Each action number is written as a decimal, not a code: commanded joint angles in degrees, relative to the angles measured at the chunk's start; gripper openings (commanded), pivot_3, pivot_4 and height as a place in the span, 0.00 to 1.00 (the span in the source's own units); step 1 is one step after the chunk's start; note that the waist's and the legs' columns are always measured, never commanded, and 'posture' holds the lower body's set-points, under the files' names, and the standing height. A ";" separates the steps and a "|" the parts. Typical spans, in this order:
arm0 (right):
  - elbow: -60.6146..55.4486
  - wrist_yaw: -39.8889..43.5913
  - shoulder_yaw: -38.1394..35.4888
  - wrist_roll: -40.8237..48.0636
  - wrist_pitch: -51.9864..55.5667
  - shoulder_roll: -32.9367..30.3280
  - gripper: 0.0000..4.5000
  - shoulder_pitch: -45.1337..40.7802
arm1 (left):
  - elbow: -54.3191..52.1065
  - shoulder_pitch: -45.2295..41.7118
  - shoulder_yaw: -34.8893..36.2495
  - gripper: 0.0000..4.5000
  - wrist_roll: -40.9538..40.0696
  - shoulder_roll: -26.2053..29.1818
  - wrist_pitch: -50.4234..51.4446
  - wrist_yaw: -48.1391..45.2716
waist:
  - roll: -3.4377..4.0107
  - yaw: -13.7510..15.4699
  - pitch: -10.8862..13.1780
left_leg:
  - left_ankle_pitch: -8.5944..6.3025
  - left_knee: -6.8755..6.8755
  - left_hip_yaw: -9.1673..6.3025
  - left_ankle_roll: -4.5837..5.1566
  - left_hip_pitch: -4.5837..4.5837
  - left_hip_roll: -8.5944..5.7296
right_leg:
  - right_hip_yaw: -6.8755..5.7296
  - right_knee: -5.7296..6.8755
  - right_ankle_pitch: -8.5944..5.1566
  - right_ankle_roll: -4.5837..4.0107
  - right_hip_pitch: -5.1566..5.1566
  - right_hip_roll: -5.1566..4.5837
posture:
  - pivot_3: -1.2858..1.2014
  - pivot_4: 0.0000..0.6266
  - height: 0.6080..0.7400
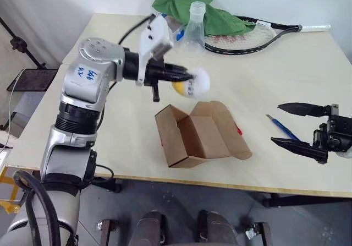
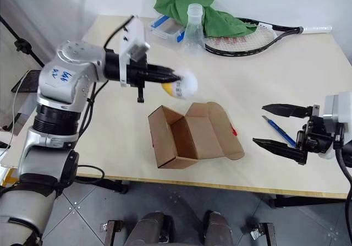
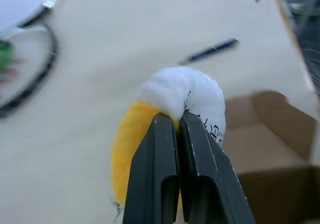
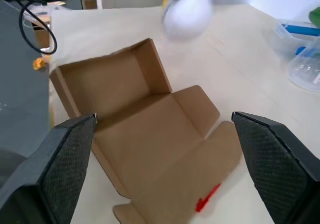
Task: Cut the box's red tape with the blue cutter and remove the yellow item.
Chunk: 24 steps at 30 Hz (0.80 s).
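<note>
- Yellow and white plush, that is the yellow item (image 1: 191, 83), pinched between my left jaws (image 1: 184, 80), which are closed tight on it and hold it in the air above the tabletop (image 1: 110, 125).
- From my left wrist I see my two dark fingers (image 3: 155, 169) pressed together over the seam where the yellow part meets the white part, which bears black markings.
- Cardboard brown, the box (image 1: 192, 136) lies open on the tabletop at about 6 o'clock from the held item, its lid flap folded back toward 3 o'clock and its inside bare.
- On that flap's outer edge sits the red tape (image 1: 237, 129); from my right wrist it shows as a short red strip (image 4: 207, 202) on the flap near the tabletop.
- At 3 o'clock from the box the blue cutter (image 1: 283, 127) lies flat on the tabletop, apart from the box.
- My right jaws (image 1: 289, 126) hang spread wide with nothing between them, just beside the cutter, fingertips pointing toward the box.
- Toward 12 o'clock, at the far side of the tabletop, lie a green cloth (image 1: 187, 4), a clear flask (image 1: 195, 28) and a racket (image 1: 253, 34).
</note>
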 commanded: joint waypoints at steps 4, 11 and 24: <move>0.15 -0.09 -0.66 0.07 -1.58 -0.15 1.00 -0.92 | 4.40 0.56 -0.73 0.00 8.60 7.48 -3.75 6.35 | 0.00 -0.17 0.00 | 0.00 -0.02 0.02 0.00 0.02 0.00 | 0.00 0.02 0.00 0.00 -0.01 0.01 | 0.52 0.24 1.00; 4.13 1.07 2.40 -0.10 -1.97 0.01 1.00 -5.47 | 10.10 12.57 2.00 0.00 13.79 16.74 -6.60 12.26 | -0.03 -1.19 0.02 | 0.01 -0.16 0.13 -0.01 0.25 0.00 | 0.13 0.07 0.00 0.00 0.04 0.01 | 0.52 0.24 1.00; 14.20 5.52 9.90 -3.13 -4.21 -0.02 1.00 -15.94 | -6.09 23.46 14.68 0.75 3.59 21.71 5.22 11.11 | -0.35 -1.43 0.18 | 0.00 -0.04 0.06 -0.01 0.14 0.31 | 0.10 0.07 0.00 0.00 0.04 -0.03 | 0.52 0.24 1.00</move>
